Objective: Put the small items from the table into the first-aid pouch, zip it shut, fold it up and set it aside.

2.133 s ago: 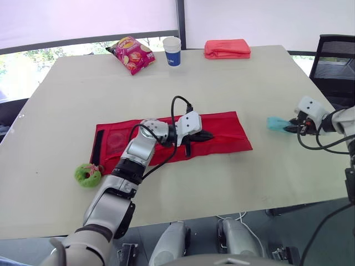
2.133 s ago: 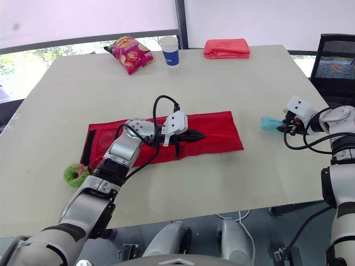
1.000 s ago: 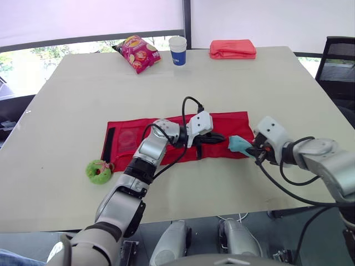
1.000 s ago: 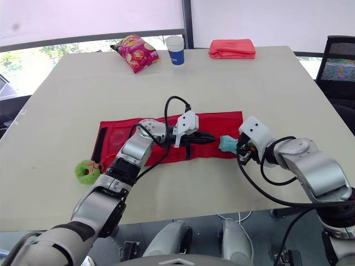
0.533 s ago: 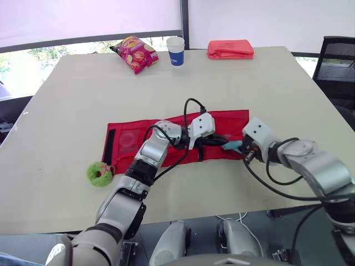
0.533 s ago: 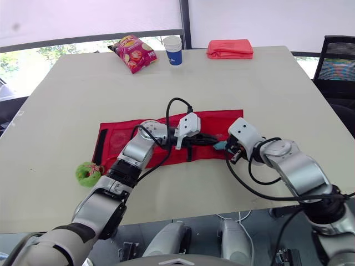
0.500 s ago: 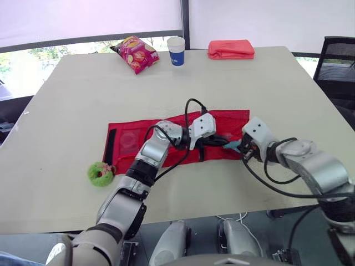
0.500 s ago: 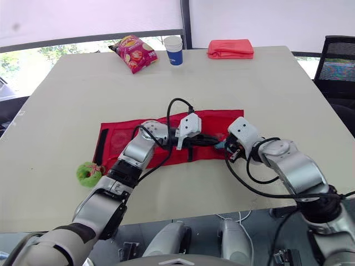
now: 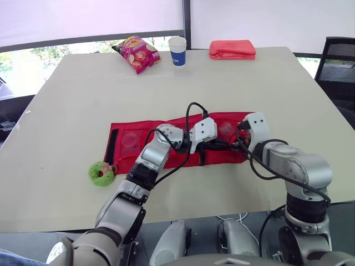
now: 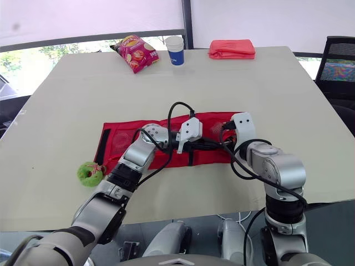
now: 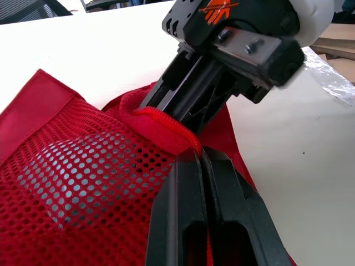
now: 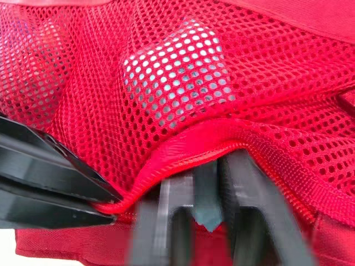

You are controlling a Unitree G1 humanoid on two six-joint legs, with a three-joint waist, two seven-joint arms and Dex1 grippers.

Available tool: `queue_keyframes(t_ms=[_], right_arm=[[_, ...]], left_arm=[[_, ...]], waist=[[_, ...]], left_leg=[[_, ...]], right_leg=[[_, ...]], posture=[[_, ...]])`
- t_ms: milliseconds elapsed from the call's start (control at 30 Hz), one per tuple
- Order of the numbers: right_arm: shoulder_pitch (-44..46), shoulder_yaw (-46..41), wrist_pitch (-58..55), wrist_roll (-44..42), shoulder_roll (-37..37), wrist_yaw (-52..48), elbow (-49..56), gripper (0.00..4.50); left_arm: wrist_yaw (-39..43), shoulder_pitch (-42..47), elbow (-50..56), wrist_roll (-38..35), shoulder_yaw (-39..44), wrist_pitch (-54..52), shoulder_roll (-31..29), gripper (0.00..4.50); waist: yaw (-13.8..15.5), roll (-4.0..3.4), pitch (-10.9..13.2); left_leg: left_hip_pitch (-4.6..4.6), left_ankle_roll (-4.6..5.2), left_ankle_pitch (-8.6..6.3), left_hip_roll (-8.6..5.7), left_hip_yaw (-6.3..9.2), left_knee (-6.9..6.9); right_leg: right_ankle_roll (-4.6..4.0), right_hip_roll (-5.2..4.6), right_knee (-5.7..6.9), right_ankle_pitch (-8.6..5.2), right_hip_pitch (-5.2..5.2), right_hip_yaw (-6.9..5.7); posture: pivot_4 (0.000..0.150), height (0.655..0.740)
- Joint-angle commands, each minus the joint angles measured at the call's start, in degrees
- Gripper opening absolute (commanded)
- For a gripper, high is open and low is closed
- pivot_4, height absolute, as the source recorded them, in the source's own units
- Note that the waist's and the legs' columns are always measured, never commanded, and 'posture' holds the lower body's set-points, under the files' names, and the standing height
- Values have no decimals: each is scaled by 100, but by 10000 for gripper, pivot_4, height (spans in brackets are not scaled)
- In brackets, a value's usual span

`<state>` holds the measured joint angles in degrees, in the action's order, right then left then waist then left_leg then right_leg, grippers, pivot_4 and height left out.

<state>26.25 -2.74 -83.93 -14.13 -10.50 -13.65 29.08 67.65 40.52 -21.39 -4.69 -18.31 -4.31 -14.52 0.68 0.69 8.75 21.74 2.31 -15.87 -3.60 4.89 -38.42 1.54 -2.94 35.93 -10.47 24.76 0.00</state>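
Right wrist view: packing step, we judge, with the right gripper [image 12: 205, 178] opening slightly around the teal item [image 12: 203, 213] under the pocket hem [image 11: 162, 118], which the closed left gripper [image 11: 201, 158] pinches up, the pouch [image 9: 132, 139] lying near the table [image 9: 66, 100]'s front edge; next we should push deeper, then release.

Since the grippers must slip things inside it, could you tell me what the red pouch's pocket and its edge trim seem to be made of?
The pocket looks like open red mesh, probably a synthetic knit: regular round holes let a pale item show through. The edge trim looks like folded woven fabric tape, matte, with a fine ribbed weave.
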Motion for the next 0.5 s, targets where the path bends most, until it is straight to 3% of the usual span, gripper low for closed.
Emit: queue_keyframes(t_ms=[33,100,467,500], right_arm=[[-20,-14,49,-226,-303,-231,483,25995],[-99,-51,49,-339,-489,-355,584,34787],[-1032,3,1386,-1079,-2089,-1721,1021,34787],[-1103,32,1509,-1070,-2116,-1733,993,29645]], left_arm=[[-43,211,-185,-7,64,197,28,0],[-82,285,-354,9,105,279,9,0],[-147,577,-1018,38,194,650,-22,0],[-142,576,-1021,38,194,657,-19,0]], waist=[[-1,0,0],[-12,0,0],[-129,2,1],[-134,2,1]], left_leg=[[0,0,0,0,0,0],[0,0,0,-1,1,0],[-1,24,-13,3,3,1],[-1,24,-13,4,3,0]], right_leg=[[0,1,0,0,0,0],[0,1,0,0,-1,-2],[4,3,-2,-2,-5,-6],[3,3,-2,-2,-5,-7]], posture=[[1500,7395],[1500,7395],[1500,7395],[1500,7395]])
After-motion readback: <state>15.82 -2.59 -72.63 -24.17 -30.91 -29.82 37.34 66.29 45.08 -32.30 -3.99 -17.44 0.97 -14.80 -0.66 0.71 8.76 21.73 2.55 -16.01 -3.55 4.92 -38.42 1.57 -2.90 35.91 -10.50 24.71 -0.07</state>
